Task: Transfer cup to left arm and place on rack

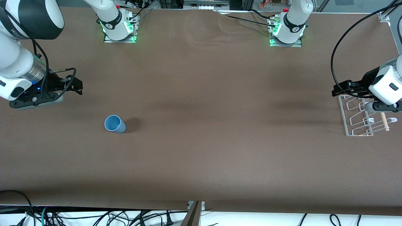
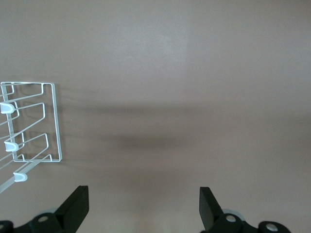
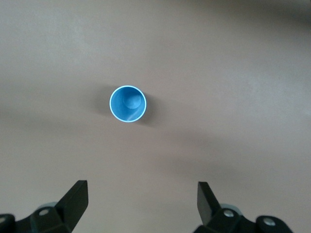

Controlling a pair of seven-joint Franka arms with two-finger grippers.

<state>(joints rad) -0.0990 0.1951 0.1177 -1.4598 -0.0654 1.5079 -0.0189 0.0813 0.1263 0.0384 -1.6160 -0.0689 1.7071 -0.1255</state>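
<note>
On table: cup [image 1: 115, 124] upright | rack [image 1: 361, 116] at edge | left gripper [image 2: 143, 208], right gripper [image 3: 142, 201] spread

No legible text, label or number on anything.

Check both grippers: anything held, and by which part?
Nothing is held. The right gripper and the left gripper are open and empty. The cup stands free on the table; the rack has a wooden stick in it.

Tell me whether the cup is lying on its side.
No, the cup stands upright on the table, its open mouth facing up at the right wrist camera.
</note>
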